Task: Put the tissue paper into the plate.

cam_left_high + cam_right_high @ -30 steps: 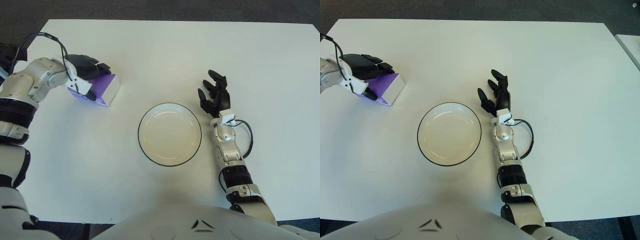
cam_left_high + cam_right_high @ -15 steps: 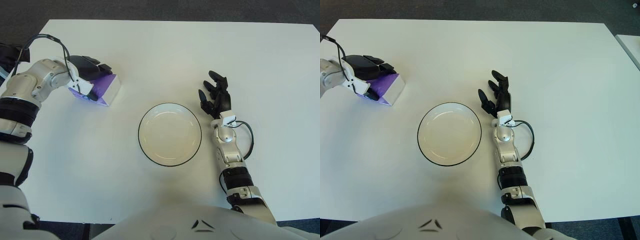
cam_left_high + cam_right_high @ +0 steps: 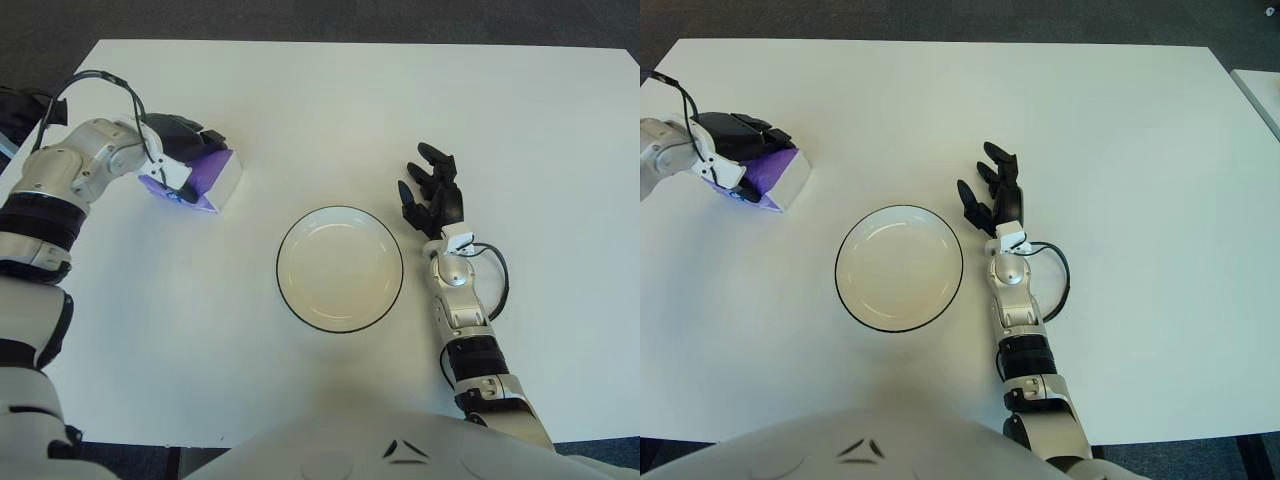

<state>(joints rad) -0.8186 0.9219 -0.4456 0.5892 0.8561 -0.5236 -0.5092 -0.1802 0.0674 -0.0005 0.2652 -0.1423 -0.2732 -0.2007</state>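
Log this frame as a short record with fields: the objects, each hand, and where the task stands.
surface: white table
tissue pack: purple and white, far left of the table, on the surface
plate: round, white with dark rim, mid-table, nothing in it
left hand: fingers still open around the tissue pack
right hand: idle, shows just right of the plate, fingers spread, holding nothing
task status: tissue pack not yet lifted or brought to the plate
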